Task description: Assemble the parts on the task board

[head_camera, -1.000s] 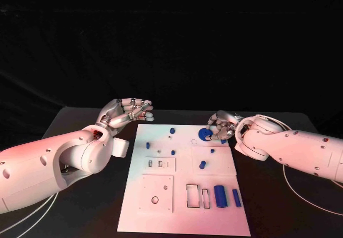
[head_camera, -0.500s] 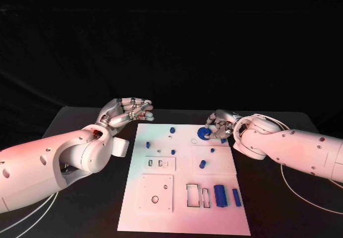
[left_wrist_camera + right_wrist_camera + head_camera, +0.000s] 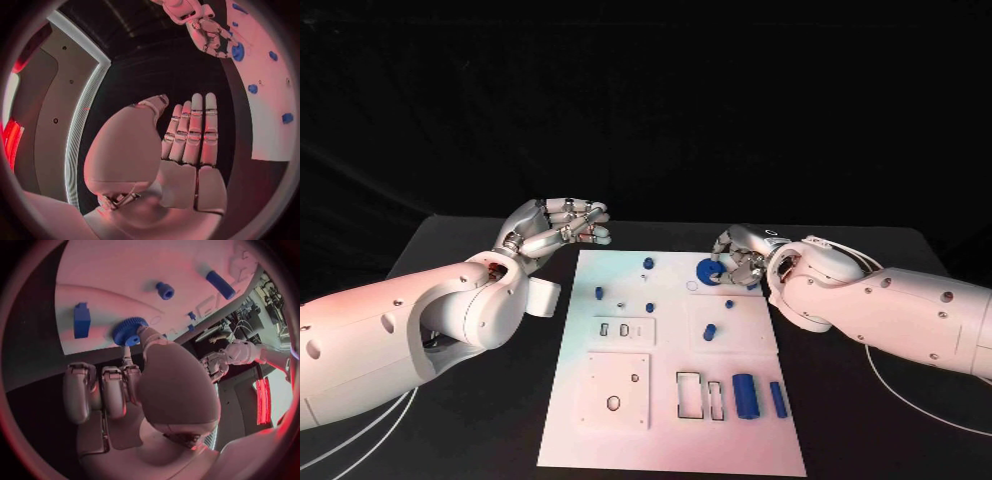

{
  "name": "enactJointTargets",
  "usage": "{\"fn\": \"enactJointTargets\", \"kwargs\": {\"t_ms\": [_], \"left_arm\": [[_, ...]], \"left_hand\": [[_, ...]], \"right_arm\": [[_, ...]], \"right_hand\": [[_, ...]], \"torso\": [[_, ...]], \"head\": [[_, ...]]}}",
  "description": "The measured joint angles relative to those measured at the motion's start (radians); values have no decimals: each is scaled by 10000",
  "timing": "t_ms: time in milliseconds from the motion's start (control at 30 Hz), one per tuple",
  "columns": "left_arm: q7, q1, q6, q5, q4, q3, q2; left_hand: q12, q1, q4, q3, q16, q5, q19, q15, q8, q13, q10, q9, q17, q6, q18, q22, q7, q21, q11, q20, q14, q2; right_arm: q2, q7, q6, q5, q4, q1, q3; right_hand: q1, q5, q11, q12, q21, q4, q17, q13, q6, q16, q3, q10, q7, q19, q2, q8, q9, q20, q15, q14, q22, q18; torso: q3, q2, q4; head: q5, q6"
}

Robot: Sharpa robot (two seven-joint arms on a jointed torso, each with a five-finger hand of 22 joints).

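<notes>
The white task board (image 3: 672, 440) lies in the middle of the table. At its far right corner sits a blue gear (image 3: 710, 270), and my right hand (image 3: 741, 260) pinches it between thumb and a finger. In the right wrist view the gear (image 3: 127, 330) rests on the board (image 3: 112, 270) at the thumb's tip, with the other fingers (image 3: 103, 390) curled beside it. My left hand (image 3: 561, 225) hovers off the board's far left corner and holds nothing. Its fingers (image 3: 195, 130) lie straight side by side. The gear (image 3: 238, 51) and right hand (image 3: 209, 32) also show in the left wrist view.
Several small blue parts stand on the board: a peg (image 3: 648, 263) at the far end, an oblong piece (image 3: 708, 331) mid-board, two bars (image 3: 744, 396) by rectangular slots near the front right. A square plate with an oval hole (image 3: 613, 403) sits front left.
My right forearm has swung a little toward the board, and the hand with the gear has shifted slightly left. The left hand has stayed where it was.
</notes>
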Motion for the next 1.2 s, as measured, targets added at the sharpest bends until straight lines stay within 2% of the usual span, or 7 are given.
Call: {"fn": "enactJointTargets", "kwargs": {"t_ms": [67, 300, 567, 767, 1000, 1200], "left_arm": [[-1, 0, 2, 0, -3, 0, -1], [-5, 0, 9, 0, -21, 0, 2], [-7, -1, 15, 1, -59, -1, 12], [-9, -2, 19, 1, -74, -3, 28], [-12, -2, 24, 1, -80, -3, 45], [-16, -2, 28, 2, -80, -2, 67]], "left_hand": [[0, 0, 0, 0, 0, 0, 0, 0, 0, 0, 0, 0, 0, 0, 1, 0, 0, 0, 0, 0, 0, 0], [0, 0, 0, 0, 0, 0, 0, 0, 0, 0, 0, 9, -1, 0, 0, -1, 0, 0, 0, 0, 0, 0], [0, 0, 0, -1, 0, 0, 0, 0, 0, 0, 0, 8, 14, 0, 0, -2, 0, -1, 0, 0, 0, 0], [0, 0, 0, -1, 0, 0, 0, 0, 0, 0, 0, 7, 14, 0, 0, -3, 0, -1, 0, 0, 0, 0], [0, 0, 0, -1, 0, 0, 0, 0, 0, 0, 0, 6, 13, 0, 0, -3, 0, -1, 0, 0, 0, 0], [0, 0, 0, -1, 0, 0, 0, 0, 0, 0, 0, 6, 12, 0, 0, -4, 0, -1, -1, 0, 0, 0]], "right_arm": [[-38, -74, -186, -265, 161, -14, -2], [-159, -293, -945, -1074, 765, -17, 6], [-35, -466, -1469, -1814, 1441, 24, 14], [434, -561, -1575, -2240, 1423, 30, 13], [1052, -714, -1632, -2596, 1091, 23, 4], [1526, -787, -1652, -2731, 823, -103, -13]], "right_hand": [[-51, 3, 0, 51, 24, -16, 0, 0, 72, 20, 68, 0, 7, 24, -52, -10, 0, -23, 0, 0, 0, -77], [-51, 4, 0, 114, 96, -5, -1, -1, 98, 39, 138, 0, 6, 35, -52, 23, 0, -35, 0, 0, -1, -77], [-103, 3, -36, 156, 174, -42, -2, -1, 104, 39, 214, 36, -1, 35, -105, 30, -1, -35, 0, 0, -1, -77], [-103, -2, -35, 156, 174, -43, 0, -2, 112, 39, 232, 36, -11, 34, -106, 29, -22, -35, 1, 0, 7, -77], [-130, -4, -35, 155, 174, -72, 6, -3, 130, 78, 313, 35, -31, 34, -133, -30, -21, -34, -34, -34, 6, -76], [-87, -5, -35, 155, 173, -72, 6, -3, 141, 78, 314, 35, -42, 34, -176, -50, -21, -34, -33, -35, 6, -76]], "torso": [[1, -2, -2], [1, -10, -11], [3, -16, -12], [1, -11, -1], [-12, 16, 23], [-12, 35, 33]], "head": [[3, 10], [0, 54], [-5, 83], [13, 101], [24, 96], [69, 66]]}}
